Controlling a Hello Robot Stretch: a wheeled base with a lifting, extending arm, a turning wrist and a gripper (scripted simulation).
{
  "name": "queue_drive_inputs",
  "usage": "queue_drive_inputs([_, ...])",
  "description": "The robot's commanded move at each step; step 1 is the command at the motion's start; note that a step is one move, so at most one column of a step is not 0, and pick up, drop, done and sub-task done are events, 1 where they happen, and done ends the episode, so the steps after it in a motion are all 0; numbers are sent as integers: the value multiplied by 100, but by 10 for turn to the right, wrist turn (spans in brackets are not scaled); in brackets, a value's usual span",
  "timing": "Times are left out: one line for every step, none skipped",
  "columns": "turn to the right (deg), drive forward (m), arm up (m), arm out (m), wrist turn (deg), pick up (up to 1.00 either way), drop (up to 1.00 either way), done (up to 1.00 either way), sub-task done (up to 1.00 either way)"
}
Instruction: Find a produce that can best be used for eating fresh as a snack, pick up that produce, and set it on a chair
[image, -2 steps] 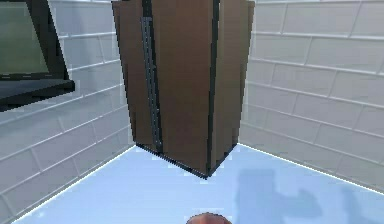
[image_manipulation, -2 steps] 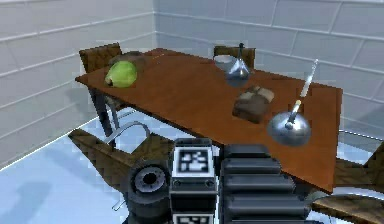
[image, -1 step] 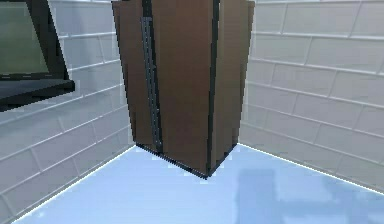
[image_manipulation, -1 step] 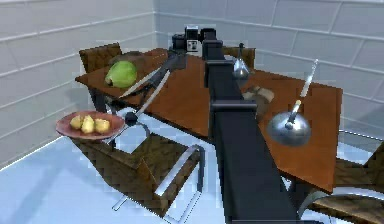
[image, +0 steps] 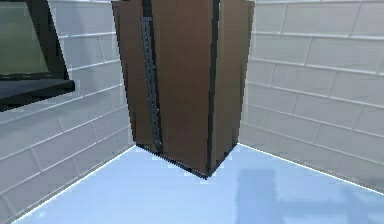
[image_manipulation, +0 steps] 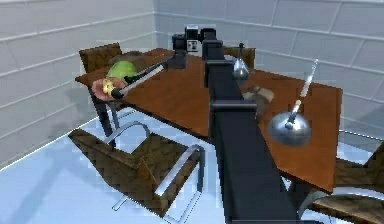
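My arm (image_manipulation: 235, 140) reaches out over a brown wooden table (image_manipulation: 180, 100). The gripper (image_manipulation: 116, 92) points left past the table's far left end. At its far end sit a small reddish-orange round thing (image_manipulation: 102, 88) and a larger green-yellow rounded thing (image_manipulation: 123, 71). Both lie on the table top; a brown chair (image_manipulation: 98, 55) with a metal frame stands at that end of the table. I cannot tell whether the gripper holds anything.
A second chair (image_manipulation: 140, 165) stands at the table's near side, another (image_manipulation: 350, 185) at the right and one (image_manipulation: 243, 52) behind. Two shiny metal vessels (image_manipulation: 288, 128) (image_manipulation: 240, 68) and a small brown thing (image_manipulation: 262, 98) stand on the table. Ahead, a tall brown cabinet (image: 185, 80) stands in a white-brick corner beside a dark-framed window (image: 30, 50).
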Motion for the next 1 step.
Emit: queue_drive_inputs([0,0,0,0,330,0,0,0,0])
